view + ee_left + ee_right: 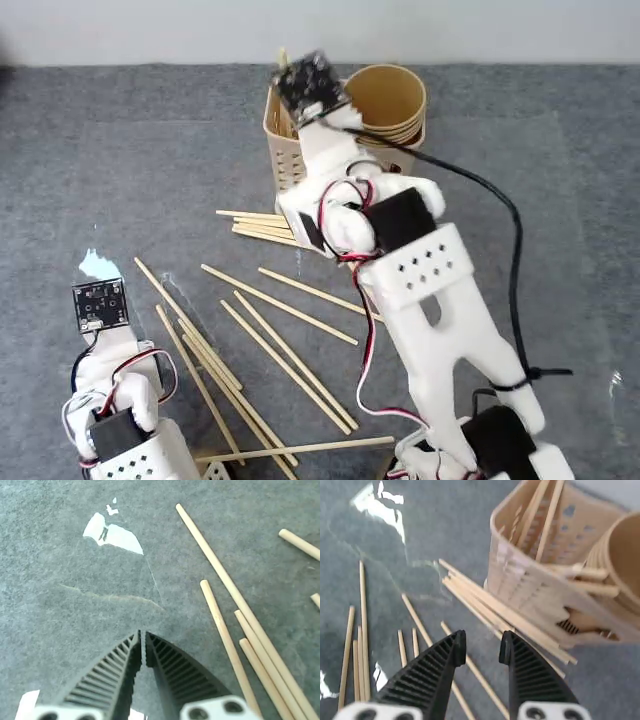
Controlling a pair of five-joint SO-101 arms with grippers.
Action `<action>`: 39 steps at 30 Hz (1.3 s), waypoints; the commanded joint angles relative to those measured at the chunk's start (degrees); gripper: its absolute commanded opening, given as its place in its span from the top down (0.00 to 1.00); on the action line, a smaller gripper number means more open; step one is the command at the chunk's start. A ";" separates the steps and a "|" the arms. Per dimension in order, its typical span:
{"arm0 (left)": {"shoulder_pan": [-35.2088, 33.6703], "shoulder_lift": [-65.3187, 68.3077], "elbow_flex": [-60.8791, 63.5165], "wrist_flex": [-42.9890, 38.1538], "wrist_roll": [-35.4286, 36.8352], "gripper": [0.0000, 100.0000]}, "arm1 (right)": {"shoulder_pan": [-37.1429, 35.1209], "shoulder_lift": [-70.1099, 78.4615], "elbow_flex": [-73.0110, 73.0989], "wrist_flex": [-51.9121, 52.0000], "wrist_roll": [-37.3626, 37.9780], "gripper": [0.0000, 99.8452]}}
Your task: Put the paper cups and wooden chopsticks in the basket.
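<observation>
Left gripper closed, empty, at near left; right gripper open, empty, beside the far basket containing stacked paper cups; wooden chopsticks scattered on the mat between them

High view: right arm covers most of the basket and the ends of the chopsticks beside it. Right wrist view: cups cut by the edge, basket blurred. Left wrist view: chopsticks run off-frame.
</observation>
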 commanded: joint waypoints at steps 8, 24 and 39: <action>0.26 -0.97 -0.48 0.18 -0.26 0.99 | -6.11 9.54 12.48 -5.14 3.43 0.74; 0.26 -0.97 -0.48 0.18 -0.26 0.99 | -9.54 32.48 8.44 -10.95 5.45 0.70; 0.26 -0.97 -0.48 0.18 -0.26 0.99 | -10.95 39.08 5.63 -10.59 5.80 0.85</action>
